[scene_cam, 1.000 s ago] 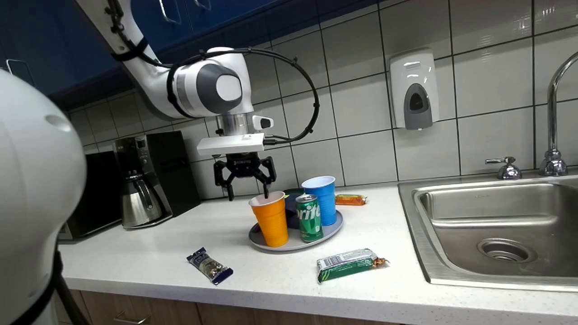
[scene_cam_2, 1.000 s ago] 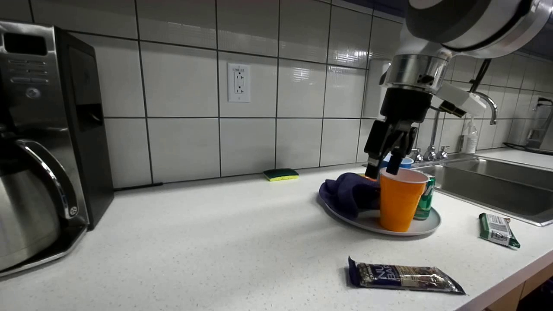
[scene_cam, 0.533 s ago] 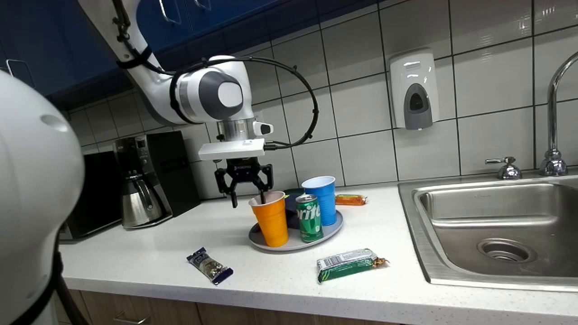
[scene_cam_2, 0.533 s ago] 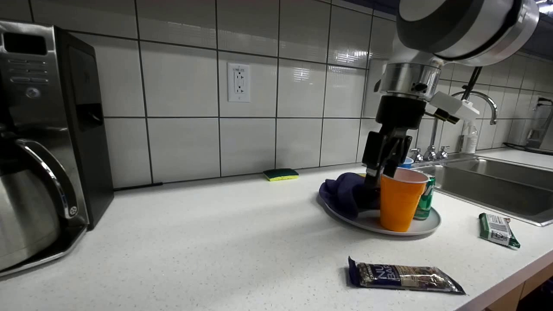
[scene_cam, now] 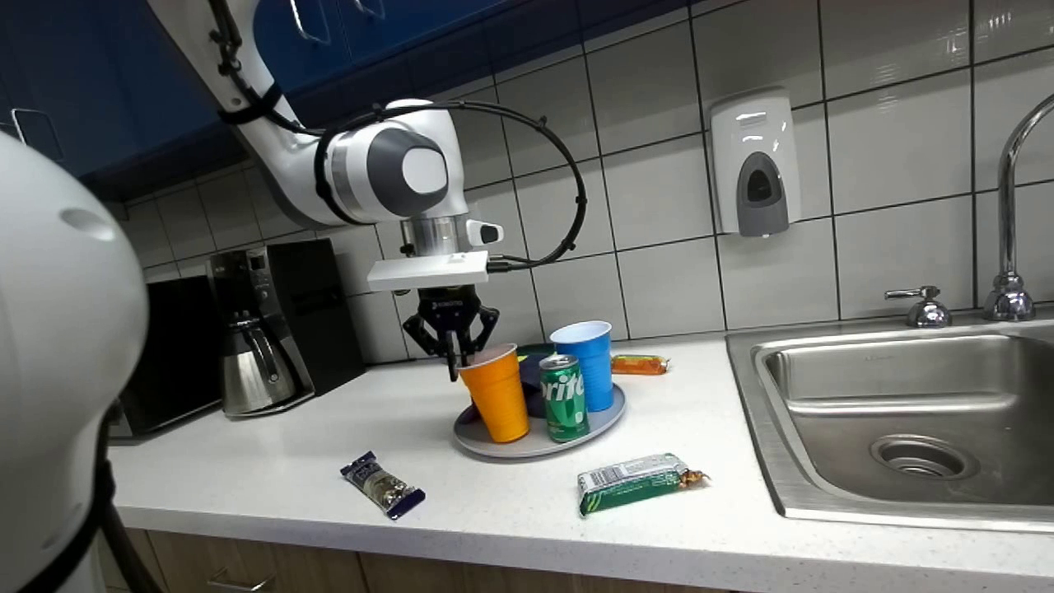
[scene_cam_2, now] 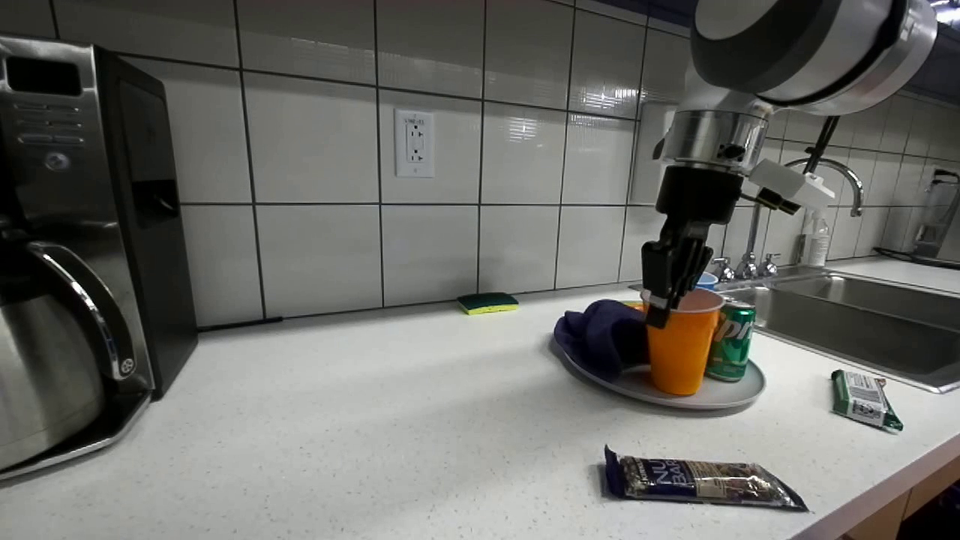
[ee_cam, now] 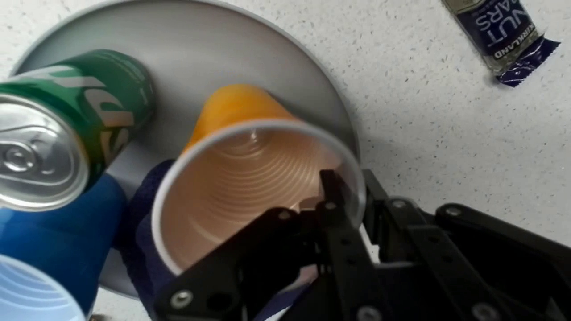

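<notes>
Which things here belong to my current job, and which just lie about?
Job, seemingly:
orange plastic cup, rim between the jaws
perhaps round grey plate beneath it

Lying about, apparently:
green metal Sprite can
blue plastic cup
navy cloth
navy-wrapped nut bar
green-wrapped bar
orange packet
yellow-green sponge

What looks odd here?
Cloth lies bunched on the plate, untidy beside the orange cup whose rim the gripper straddles. Green bar: one end looks ragged; can't tell if torn. No spill visible.

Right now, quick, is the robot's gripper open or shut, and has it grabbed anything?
Gripper: nearly closed, one finger inside the orange cup, one outside; can't tell if it's gripping.
</notes>
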